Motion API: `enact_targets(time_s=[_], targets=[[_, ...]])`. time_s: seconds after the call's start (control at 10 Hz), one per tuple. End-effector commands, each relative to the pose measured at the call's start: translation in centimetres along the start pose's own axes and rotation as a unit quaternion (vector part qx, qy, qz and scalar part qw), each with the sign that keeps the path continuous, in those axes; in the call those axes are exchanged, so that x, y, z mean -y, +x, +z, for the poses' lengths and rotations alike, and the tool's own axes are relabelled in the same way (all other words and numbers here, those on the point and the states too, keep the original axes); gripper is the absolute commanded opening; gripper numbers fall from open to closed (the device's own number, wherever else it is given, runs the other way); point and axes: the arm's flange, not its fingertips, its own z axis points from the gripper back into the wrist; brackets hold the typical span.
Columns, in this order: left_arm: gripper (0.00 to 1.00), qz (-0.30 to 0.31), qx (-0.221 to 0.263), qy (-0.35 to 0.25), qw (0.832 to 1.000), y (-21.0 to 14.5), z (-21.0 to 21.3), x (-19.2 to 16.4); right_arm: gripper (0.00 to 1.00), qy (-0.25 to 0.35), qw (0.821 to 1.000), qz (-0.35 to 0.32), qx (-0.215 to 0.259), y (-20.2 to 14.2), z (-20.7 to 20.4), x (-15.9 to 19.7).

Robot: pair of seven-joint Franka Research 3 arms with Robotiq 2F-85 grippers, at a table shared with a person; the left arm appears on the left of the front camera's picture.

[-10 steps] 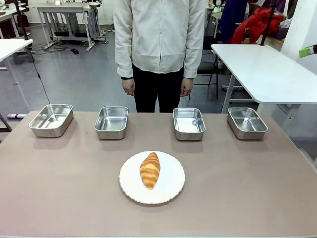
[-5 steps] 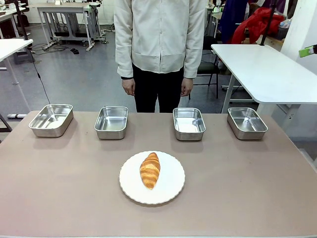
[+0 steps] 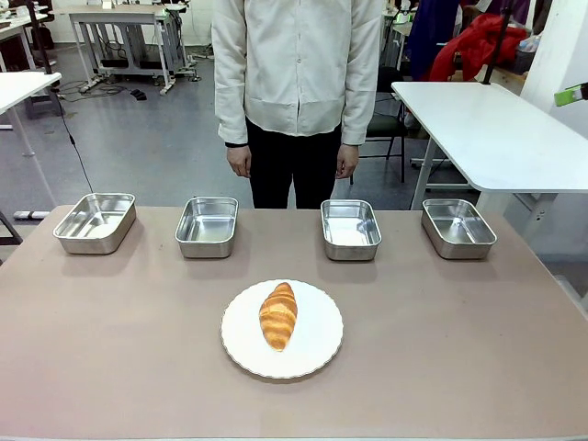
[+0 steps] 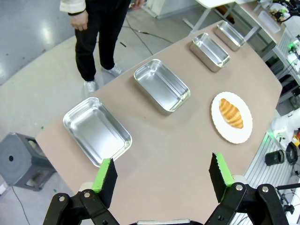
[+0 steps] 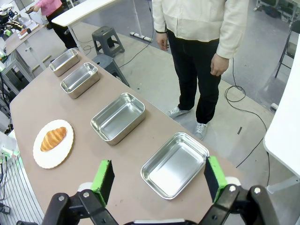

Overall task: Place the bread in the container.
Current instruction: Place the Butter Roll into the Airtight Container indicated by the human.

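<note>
Bread [image 3: 278, 315] lies on the white plate [image 3: 317, 349] in the middle of the near half of the table [image 3: 459, 358], one tapered end toward the person [image 3: 296, 73], the other toward the robot. It touches nothing but the plate.

Beyond the plate, four containers stand in a row along the far edge, well apart from one another: two to the left [image 3: 95, 220] [image 3: 207, 225] and two to the right [image 3: 350, 228] [image 3: 457, 226]. Their steel floors are bare and shiny (the bread is in none of them). The person stands behind the middle of the row, hands [image 3: 239, 163] [image 3: 346, 163] hanging at the sides, off the table.

The left gripper [image 4: 161, 160] hangs high over the table's left end with its green-padded fingers [image 4: 107, 174] spread wide and nothing between them. Below it lies the leftmost container [image 4: 96, 131], with the bread [image 4: 231, 113] on its plate [image 4: 240, 134] farther along.

The right gripper [image 5: 158, 162] is likewise spread wide and holds nothing, high over the right end. The rightmost container [image 5: 175, 165] sits under it, and the bread [image 5: 53, 138] is well off toward the table's middle.
</note>
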Motion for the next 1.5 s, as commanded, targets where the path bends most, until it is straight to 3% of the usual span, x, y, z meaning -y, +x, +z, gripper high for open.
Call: enact_targets(time_s=[0.0, 1.4], targets=[[1.00, -0.002, 0.010, -0.004, 1.000, 0.05, 0.04, 0.14, 1.00, 0.003, 1.000, 0.002, 0.003, 0.14, 0.07, -0.19], [1.00, -0.002, 0.010, -0.004, 1.000, 0.05, 0.04, 0.14, 1.00, 0.003, 1.000, 0.002, 0.003, 0.14, 0.07, -0.19]])
